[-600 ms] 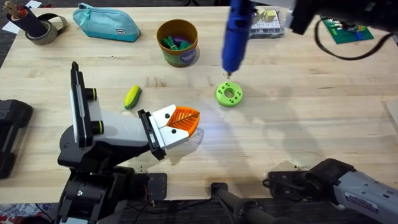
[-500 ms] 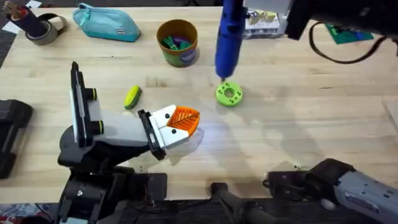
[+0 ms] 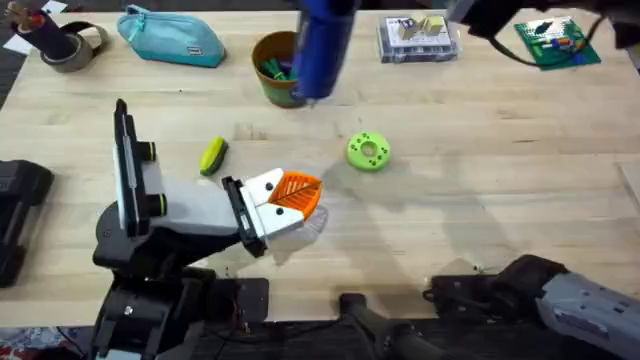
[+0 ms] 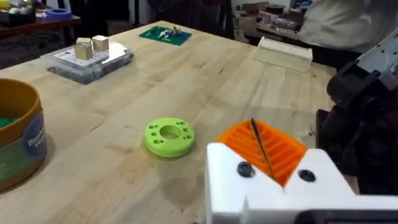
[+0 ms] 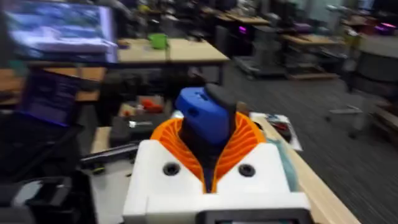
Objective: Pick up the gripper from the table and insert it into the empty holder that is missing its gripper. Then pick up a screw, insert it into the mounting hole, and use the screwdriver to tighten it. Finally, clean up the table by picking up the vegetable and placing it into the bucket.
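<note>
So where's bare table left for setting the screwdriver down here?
The widest bare patch of table is right of the green disc, below the clear parts box. It is crowded on the left, around the corn, cup and holder.

Table (image 3: 500, 200) with vegetable (image 3: 213, 156), bucket (image 3: 272, 68)

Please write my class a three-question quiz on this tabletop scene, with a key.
1. True or false: the small yellow-and-green toy corn cob lies inside the orange-brown round bucket.
2. The right gripper holds: A) a teal pouch, B) the blue cylindrical screwdriver, C) a roll of tape.
3. Fill in: the lime-green round disc with holes rests on the light wooden ____.

Key: 1 false; 2 B; 3 table.
</note>
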